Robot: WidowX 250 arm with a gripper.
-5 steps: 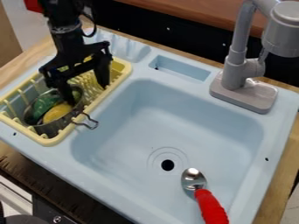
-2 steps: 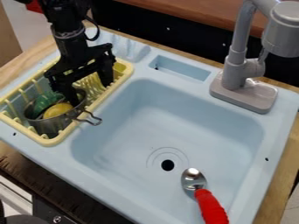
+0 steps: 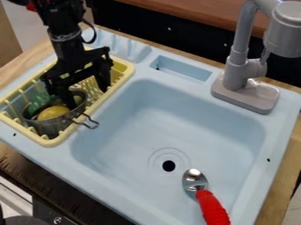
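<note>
The black arm [image 3: 66,41] comes in from the upper left, its end effector [image 3: 88,99] pointing down, fingers [image 3: 103,78] spread apart.

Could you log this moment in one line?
claw open, one finger inside pot | pot in yellow rack | red-handled spoon in sink

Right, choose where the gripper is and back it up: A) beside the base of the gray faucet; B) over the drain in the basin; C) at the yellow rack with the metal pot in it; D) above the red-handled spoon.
C: the gripper hangs down into the yellow rack, right by the metal pot with the yellow item inside.
</note>
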